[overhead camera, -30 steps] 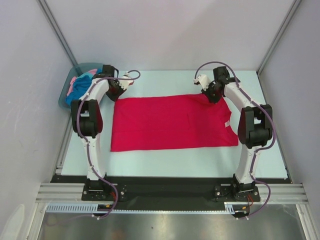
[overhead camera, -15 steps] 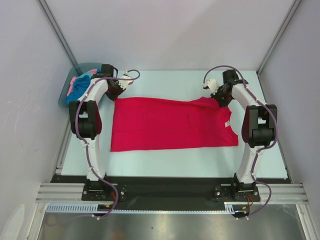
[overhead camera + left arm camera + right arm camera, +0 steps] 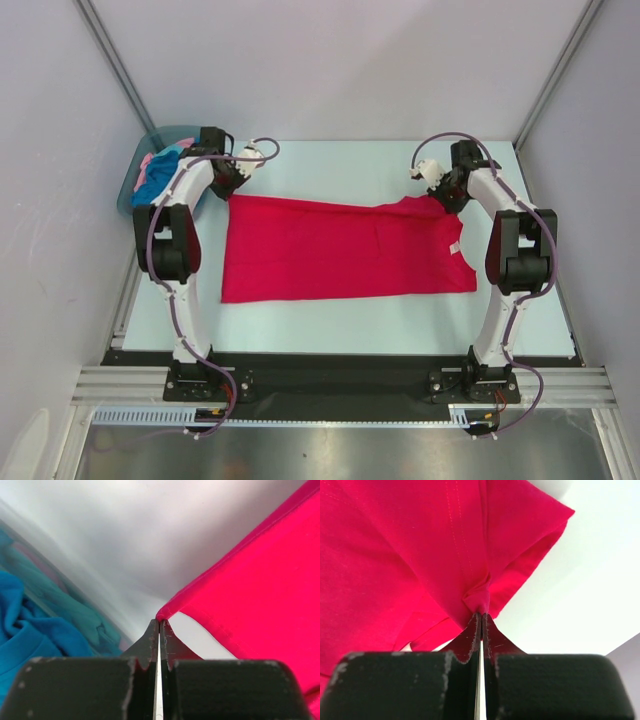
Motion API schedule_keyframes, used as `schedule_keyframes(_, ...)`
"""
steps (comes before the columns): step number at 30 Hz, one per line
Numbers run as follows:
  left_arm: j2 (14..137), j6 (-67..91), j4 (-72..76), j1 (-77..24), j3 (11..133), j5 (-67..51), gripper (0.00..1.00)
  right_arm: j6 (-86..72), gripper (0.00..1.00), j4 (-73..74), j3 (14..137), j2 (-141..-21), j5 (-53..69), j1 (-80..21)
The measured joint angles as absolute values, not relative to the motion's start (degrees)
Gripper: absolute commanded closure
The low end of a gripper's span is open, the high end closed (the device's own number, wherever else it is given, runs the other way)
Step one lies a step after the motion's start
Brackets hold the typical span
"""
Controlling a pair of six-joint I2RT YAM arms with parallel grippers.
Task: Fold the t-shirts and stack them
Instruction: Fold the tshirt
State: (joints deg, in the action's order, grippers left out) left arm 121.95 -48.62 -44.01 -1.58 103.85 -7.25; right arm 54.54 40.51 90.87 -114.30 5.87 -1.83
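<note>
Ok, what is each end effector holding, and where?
The red t-shirt: left end effector pinches its far left corner, right end effector a bunched fold on its far right edge.

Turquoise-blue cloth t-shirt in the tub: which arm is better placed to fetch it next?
Likely left. The left gripper, shut on the crimson-red cloth t-shirt at its far-left corner, is beside the grey-teal plastic tub holding the turquoise-blue t-shirt; the right gripper pinches the opposite far corner.

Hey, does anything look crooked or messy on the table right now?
The red t-shirt lies slightly askew: its far edge runs uneven between the two pinched corners, and cloth bunches at the right gripper. The left gripper nips only the very corner.
</note>
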Motion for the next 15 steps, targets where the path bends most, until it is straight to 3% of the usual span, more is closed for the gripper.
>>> schedule_keyframes(15,118.67,-50.72,-44.07,-1.65,101.41,-8.95,1.00,56.47,1.00,40.69,90.87,-114.30,5.26,-1.10)
